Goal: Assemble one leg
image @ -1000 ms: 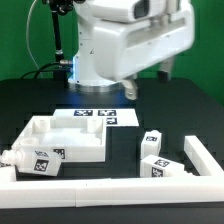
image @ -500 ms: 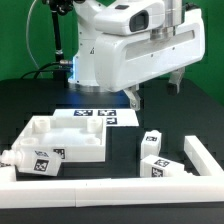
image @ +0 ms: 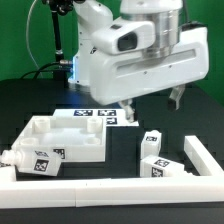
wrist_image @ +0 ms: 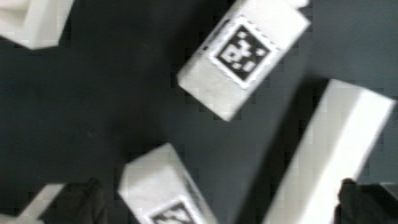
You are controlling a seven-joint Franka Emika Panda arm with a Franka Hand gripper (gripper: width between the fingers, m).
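Leg (image: pixel 152 140) beside a second leg (image: pixel 156 166), white wall (image: pixel 201 156) near both, tool (image: pixel 152 109) spread wide above, holding nothing

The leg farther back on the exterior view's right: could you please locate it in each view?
Exterior view: the leg, right of centre, under the open gripper.
Wrist view: the leg, probably the tagged post shown whole.
Shared landmark: the long white wall beside it.
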